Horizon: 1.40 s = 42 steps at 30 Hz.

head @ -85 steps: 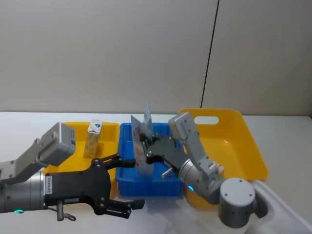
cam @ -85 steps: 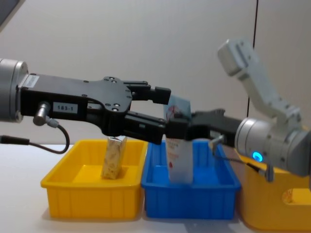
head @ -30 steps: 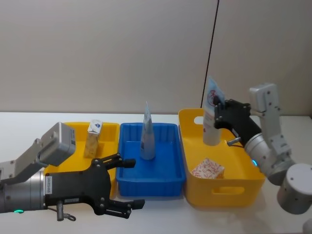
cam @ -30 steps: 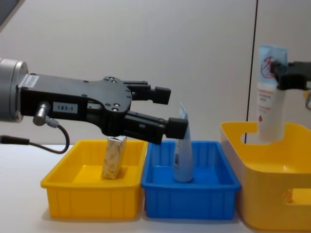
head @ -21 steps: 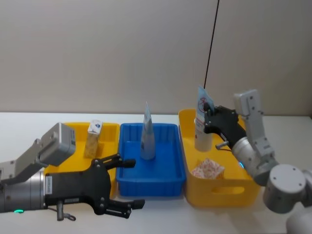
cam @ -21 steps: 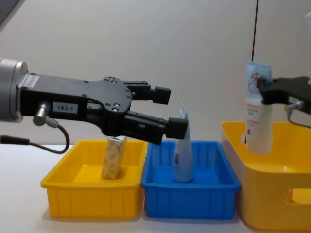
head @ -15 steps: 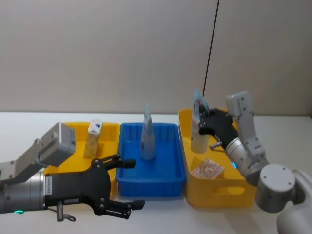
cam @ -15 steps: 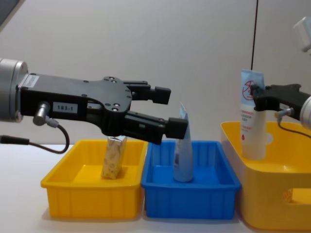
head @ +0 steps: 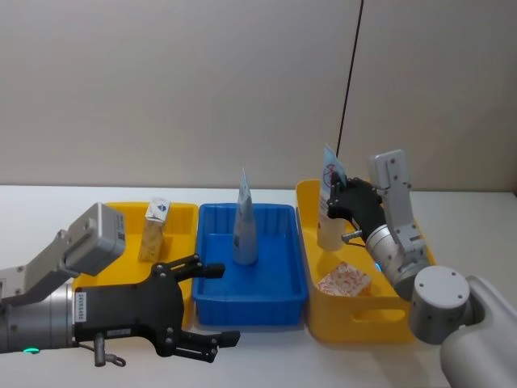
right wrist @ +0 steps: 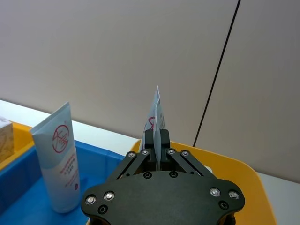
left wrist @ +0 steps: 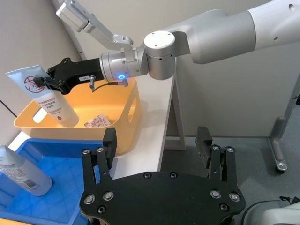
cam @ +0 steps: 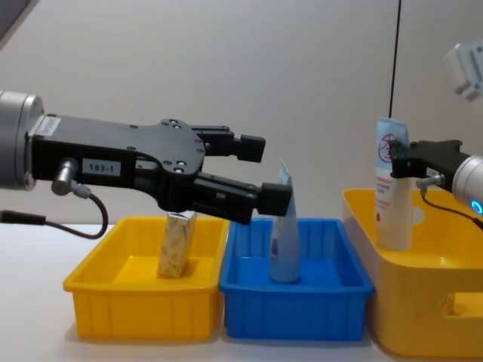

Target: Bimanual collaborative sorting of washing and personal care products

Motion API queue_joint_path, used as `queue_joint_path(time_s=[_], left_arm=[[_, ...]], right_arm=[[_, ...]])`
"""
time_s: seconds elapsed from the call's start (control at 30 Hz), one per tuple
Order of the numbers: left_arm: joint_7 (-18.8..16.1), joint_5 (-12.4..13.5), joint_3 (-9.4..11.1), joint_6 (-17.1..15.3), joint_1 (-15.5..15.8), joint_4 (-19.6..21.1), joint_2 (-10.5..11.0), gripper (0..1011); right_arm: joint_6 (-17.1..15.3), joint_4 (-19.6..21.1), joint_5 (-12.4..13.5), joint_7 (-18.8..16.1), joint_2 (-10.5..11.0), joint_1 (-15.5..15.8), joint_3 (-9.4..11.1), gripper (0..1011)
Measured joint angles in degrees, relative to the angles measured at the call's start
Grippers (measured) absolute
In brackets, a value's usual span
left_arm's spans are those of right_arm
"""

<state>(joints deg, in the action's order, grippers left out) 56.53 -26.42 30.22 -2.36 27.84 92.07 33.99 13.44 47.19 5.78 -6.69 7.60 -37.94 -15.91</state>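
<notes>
My right gripper [head: 340, 196] is shut on the top of a pale blue-white pouch [head: 328, 212] with a red mark. The pouch [cam: 392, 197] hangs upright with its lower end inside the large yellow basket [head: 404, 234], by the wall nearest the blue bin. In the right wrist view its top edge [right wrist: 156, 112] sticks up between the jaws. A second pouch [head: 245, 222] stands in the blue bin [head: 271, 287]. One carton [head: 153, 230] stands in the small yellow bin [head: 184, 217]; another [head: 343, 280] lies in the basket. My left gripper [head: 224, 301] hovers open in front of the bins.
The three containers stand in a row on the white table [head: 48, 210], with a plain wall behind. My left arm [cam: 113, 166] stretches across the chest view above the small yellow bin [cam: 143, 302]. Beyond the basket, the table's edge [left wrist: 164, 136] drops to the floor.
The right gripper lifted the pouch out of the blue bin, carried it high over the basket, then lowered it towards the wall beside the bin. The left arm has not moved.
</notes>
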Motion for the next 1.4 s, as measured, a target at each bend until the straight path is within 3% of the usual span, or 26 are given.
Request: queue_joint_path(time_s=[0.1,0.47,0.87,1.1,1.4], left_arm=[[0.0,0.0,0.0,0.0,0.0,0.0,0.0,1001],[0.0,0.0,0.0,0.0,0.0,0.0,0.0,1001],[0.0,0.0,0.0,0.0,0.0,0.0,0.0,1001],[0.0,0.0,0.0,0.0,0.0,0.0,0.0,1001],[0.0,0.0,0.0,0.0,0.0,0.0,0.0,1001]], right_arm=[[0.54,-1.67,-0.18,0.5,-0.43,-0.82,0.25,75],[1.77,-3.95,-1.12,1.55,-1.26,-1.85,0.65,442],[1.89,-0.18,-0.31,-0.96,-1.09,-0.42,1.32,847],[0.78,4.59,1.75,-5.83,-0.07,1.39,1.63,1002],[-0.93,10.67,4.4,-11.96,1.94,4.1,1.55,1002]])
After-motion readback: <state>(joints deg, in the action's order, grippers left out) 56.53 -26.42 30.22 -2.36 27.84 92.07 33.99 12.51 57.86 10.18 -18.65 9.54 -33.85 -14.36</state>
